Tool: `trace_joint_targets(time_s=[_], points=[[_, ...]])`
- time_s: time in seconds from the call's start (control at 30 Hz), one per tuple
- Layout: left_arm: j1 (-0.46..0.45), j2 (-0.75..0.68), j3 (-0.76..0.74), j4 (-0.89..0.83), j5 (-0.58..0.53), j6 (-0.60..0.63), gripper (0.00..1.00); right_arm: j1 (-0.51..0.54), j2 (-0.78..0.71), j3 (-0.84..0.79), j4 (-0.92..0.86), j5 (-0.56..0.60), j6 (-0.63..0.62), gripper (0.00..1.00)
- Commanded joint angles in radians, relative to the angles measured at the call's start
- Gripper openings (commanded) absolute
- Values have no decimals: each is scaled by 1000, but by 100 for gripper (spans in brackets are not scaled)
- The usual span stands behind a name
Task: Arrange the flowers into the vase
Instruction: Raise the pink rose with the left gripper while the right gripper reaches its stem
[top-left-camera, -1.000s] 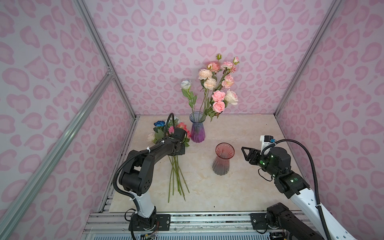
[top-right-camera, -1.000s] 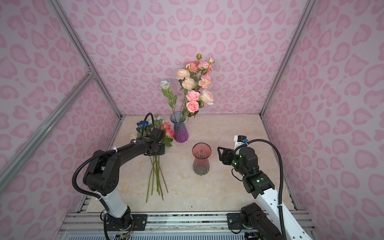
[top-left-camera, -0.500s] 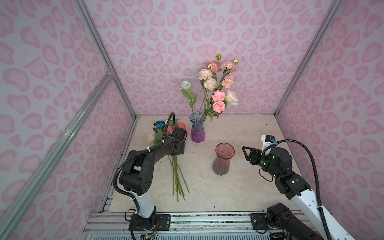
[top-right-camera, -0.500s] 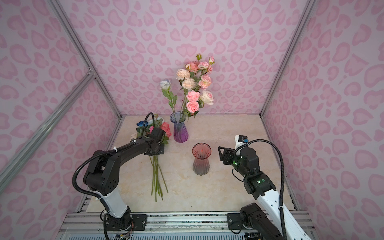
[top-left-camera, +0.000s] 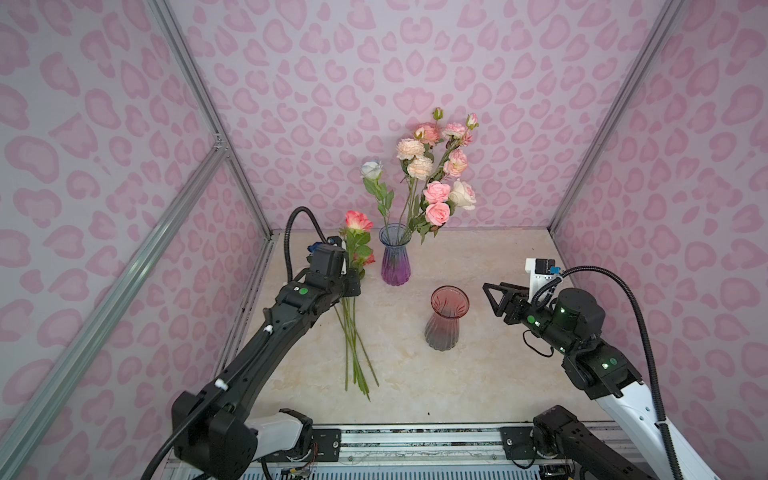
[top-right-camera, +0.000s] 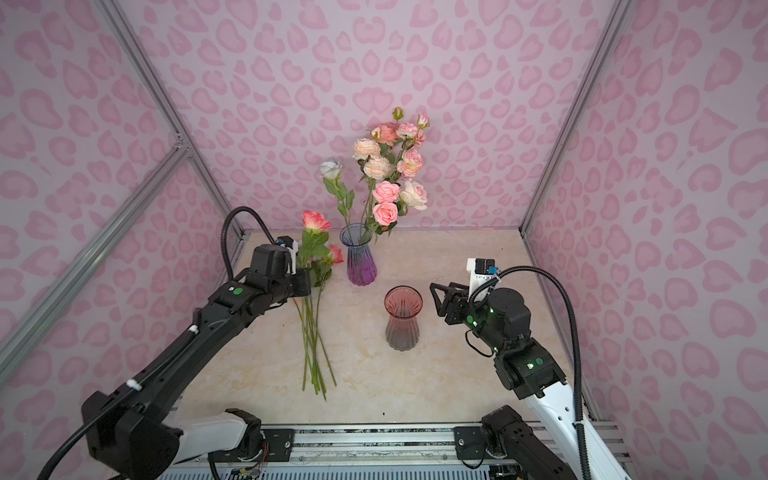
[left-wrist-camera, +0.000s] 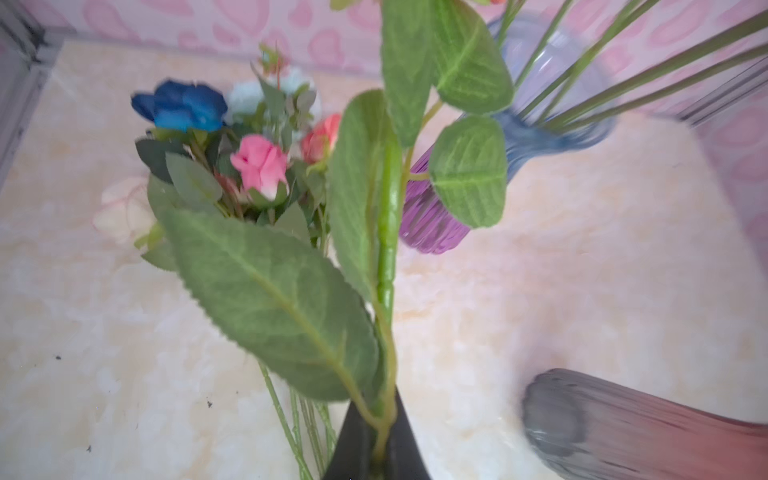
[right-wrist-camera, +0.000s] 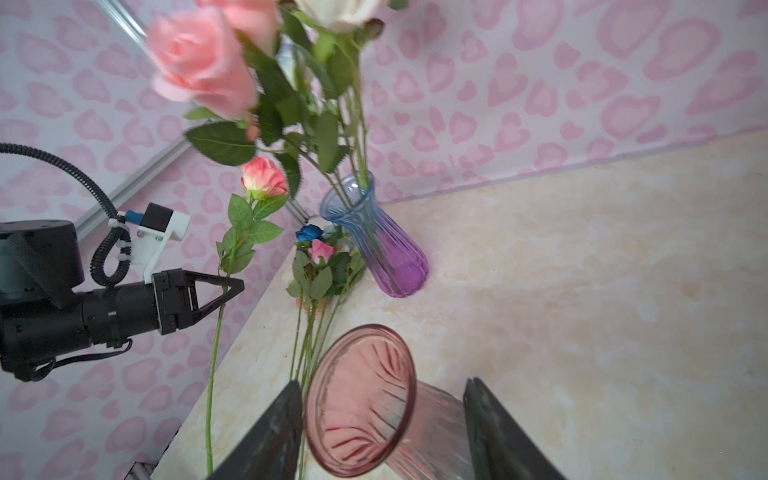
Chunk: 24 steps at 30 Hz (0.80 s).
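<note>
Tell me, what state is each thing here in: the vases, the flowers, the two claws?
Purple vase: upright, holding flowers.
Bouquet: standing in the purple vase.
Red vase: upright, empty.
Rose: held upright by its stem.
Loose flowers: lying bundled on the table.
Left claw: shut on the rose's stem.
Right claw: open, beside the red vase, not touching it.

The purple-blue vase (top-left-camera: 395, 266) and the red-grey vase (top-left-camera: 442, 332) at its five o'clock are made of ribbed, glossy glass. The tabletop (top-left-camera: 498, 374) is finished smooth and marble-like, and the flowers' leaves (left-wrist-camera: 274, 299) are formed of matt, veined cloth.
</note>
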Motion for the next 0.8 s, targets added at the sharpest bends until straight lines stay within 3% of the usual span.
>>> trace_joint_targets(time_s=[0.0, 0.17, 0.37, 0.5, 0.67, 0.77], points=[[-3, -100, 19, 58, 144, -21, 3, 90, 23, 87, -46, 13, -90, 64], [-57, -221, 39, 150, 286, -15, 3, 345, 196, 243, 9, 5, -91, 66], [-182, -350, 1, 226, 310, 67, 3, 655, 501, 464, -14, 136, -257, 67], [-202, -400, -34, 275, 323, 70, 3, 703, 650, 562, -15, 117, -281, 67], [-204, -440, -56, 293, 318, 56, 3, 717, 712, 560, 40, 101, -246, 67], [-204, -460, -87, 318, 332, 42, 3, 717, 730, 566, 67, 94, -233, 59]])
